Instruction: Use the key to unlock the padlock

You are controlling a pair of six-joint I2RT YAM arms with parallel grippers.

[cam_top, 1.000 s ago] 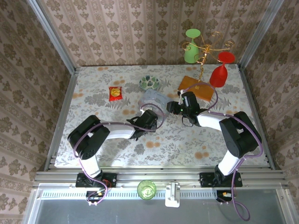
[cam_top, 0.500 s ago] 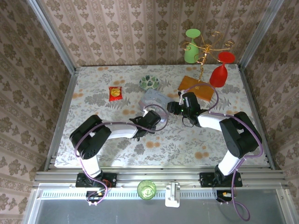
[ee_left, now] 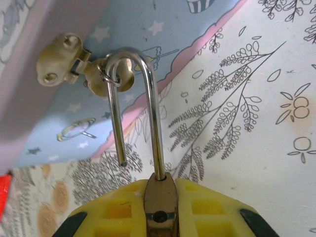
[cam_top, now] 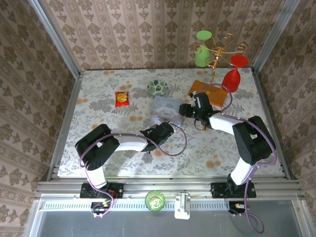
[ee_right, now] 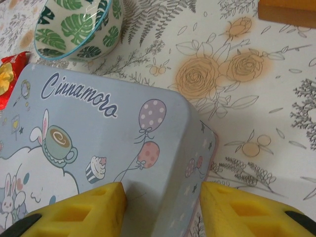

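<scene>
So the left gripper is clenched on the brass body of the padlock, yellow fingers pinching it from both sides. Going outward from there, the thin silvery shackle runs straight away from the fingers, bends over and hooks through the little ring on the hasp of the pastel tin. One leg sits in the body. The other ends in mid-air, clear of it, so to me the lock looks popped open.

Orientation: the long axis runs body to shackle bend, in line with the gripper. The body is at the near end and the bend points far, at the tin's near side, which sits mid-table.

The right gripper has its fingers either side of the tin's right end and looks to be clamped on it, bracing the tin.

My read is that the unlocking is basically done and what's left is unhooking. The next move needs the body swung or slid so the free leg threads back out of the ring. That's fiddly, because the ring is small and the tin will drag along if the right side lets go.
</scene>
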